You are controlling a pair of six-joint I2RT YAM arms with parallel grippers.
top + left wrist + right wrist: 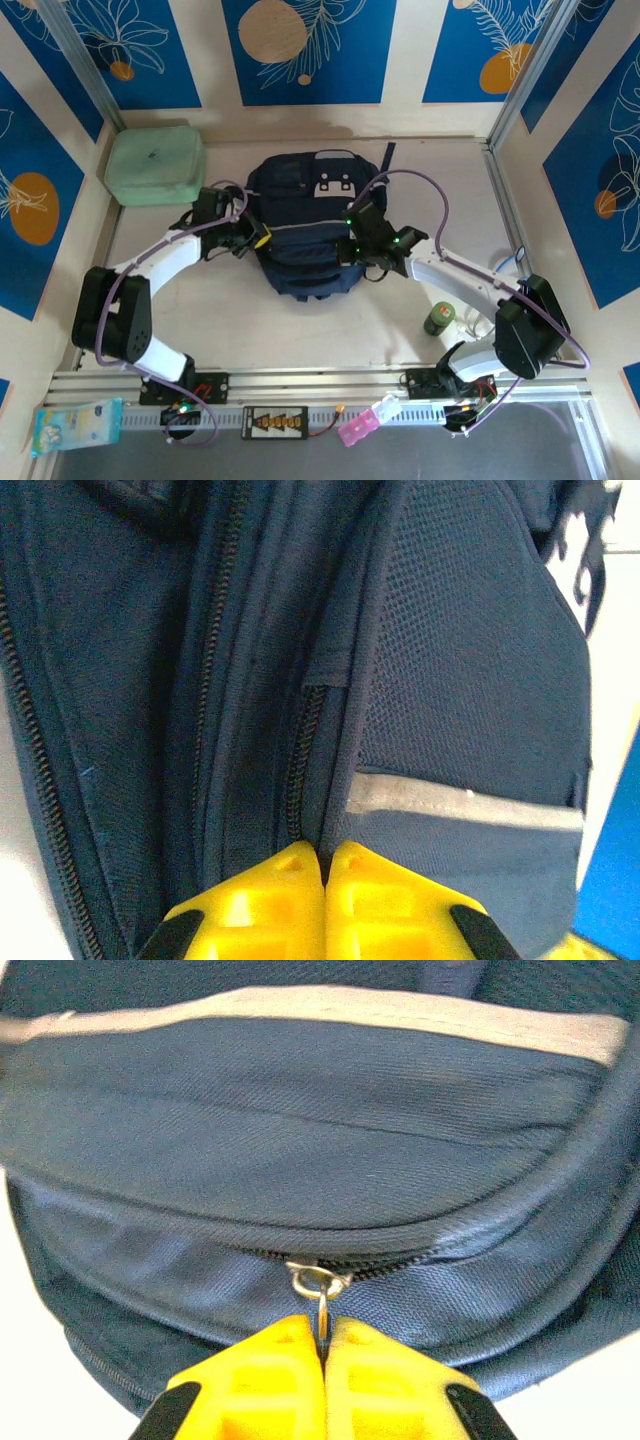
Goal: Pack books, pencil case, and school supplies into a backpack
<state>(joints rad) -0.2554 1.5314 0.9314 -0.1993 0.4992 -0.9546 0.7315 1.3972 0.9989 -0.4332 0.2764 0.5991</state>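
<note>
The navy backpack [305, 225] lies flat in the middle of the table, its grey-white patch facing up. My left gripper [258, 238] is at its left side. In the left wrist view the yellow fingers [260, 900] are shut, with a fabric seam of the backpack [450, 680] beside a zipper [300, 760] pinched between the tips. My right gripper [352, 246] is at the backpack's right side. In the right wrist view it [324, 1332] is shut on the metal zipper pull [322, 1295] of a partly closed zipper. The books and the pencil case are out of view.
A mint-green boxy case [155, 163] stands at the back left. A small green bottle [439, 319] stands near the right arm's base. On the front rail lie a tissue pack [75, 425] and a pink object [360, 425]. Walls close in the table.
</note>
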